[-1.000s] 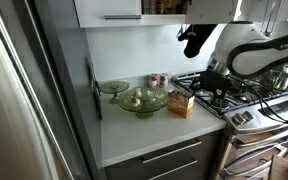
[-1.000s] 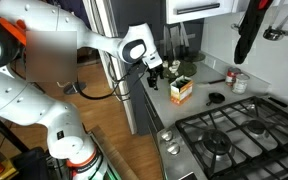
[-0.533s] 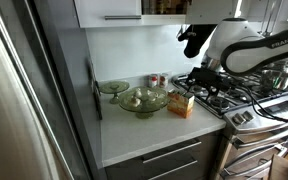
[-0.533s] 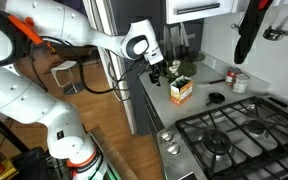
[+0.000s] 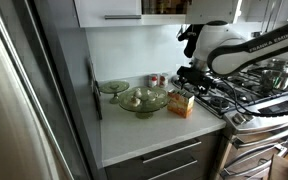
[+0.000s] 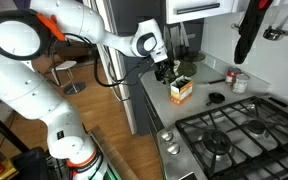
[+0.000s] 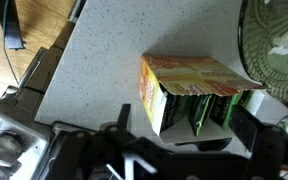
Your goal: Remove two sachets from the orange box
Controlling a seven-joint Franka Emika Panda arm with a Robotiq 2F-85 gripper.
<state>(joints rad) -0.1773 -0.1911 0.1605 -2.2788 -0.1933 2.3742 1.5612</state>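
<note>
The open end of the small orange-yellow cardboard box (image 7: pixel 184 75) is left unobstructed in the wrist view, and dark green sachets (image 7: pixel 198 112) are seen inside. A ribbed green glass bowl (image 7: pixel 276 45) is set just beside it; bare speckled white countertop (image 7: pixel 99 70) is left on the opposite side.

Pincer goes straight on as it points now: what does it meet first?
Probably the orange box, at its open end where the green sachets show; the pincer hangs just above it, though depth is unclear.

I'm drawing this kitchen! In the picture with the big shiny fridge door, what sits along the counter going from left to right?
small green glass dish → bigger glass bowl → orange box → stove
</note>
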